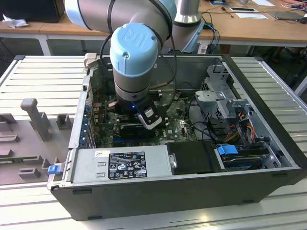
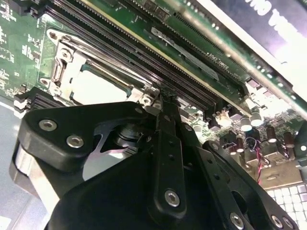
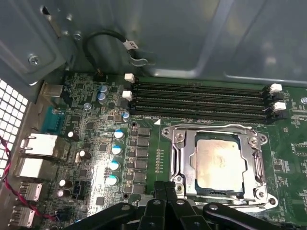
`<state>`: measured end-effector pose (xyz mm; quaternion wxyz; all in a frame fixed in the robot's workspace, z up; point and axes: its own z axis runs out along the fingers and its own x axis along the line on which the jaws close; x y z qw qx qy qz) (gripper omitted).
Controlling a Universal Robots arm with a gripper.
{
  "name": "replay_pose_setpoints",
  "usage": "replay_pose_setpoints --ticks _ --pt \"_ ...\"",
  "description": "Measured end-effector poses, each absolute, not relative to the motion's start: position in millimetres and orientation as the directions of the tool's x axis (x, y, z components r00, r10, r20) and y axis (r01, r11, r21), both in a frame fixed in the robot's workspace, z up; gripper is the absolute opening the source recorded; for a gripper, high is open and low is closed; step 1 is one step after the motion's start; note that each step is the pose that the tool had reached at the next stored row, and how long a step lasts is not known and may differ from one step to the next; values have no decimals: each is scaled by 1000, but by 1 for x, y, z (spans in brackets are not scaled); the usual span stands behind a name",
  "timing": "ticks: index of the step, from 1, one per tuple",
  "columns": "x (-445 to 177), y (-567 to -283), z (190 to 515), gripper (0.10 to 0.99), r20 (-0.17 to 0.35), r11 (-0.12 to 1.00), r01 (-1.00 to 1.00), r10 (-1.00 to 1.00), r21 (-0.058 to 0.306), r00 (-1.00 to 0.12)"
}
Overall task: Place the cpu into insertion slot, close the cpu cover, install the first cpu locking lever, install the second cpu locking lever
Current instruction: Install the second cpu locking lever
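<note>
Black gripper (image 3: 165,191), fingers pressed together and holding nothing, beside the silver square-framed cpu cover (image 3: 218,165), which lies over the dull-silver cpu (image 3: 218,160). Risk: its tip slipping onto the green circuit board (image 3: 96,158).

Open room above the cpu cover (image 3: 218,165), memory slots (image 3: 199,100) just beside.

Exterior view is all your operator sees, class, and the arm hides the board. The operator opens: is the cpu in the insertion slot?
Observer: Yes. In the first wrist view the cpu lies flat in the insertion slot.
Operator: And the cpu cover?
Observer: The cpu cover is down, framing the chip.
Operator: Where is the gripper?
Observer: In the first wrist view the gripper is low over the board, right beside one edge of the cover.
</note>
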<state>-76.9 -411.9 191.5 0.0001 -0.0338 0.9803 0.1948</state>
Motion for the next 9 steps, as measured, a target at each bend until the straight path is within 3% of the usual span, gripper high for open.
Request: replay_pose_setpoints --ticks 9 --pt "-77 -412 214 106 -13 922 -66 -66 382 -998"
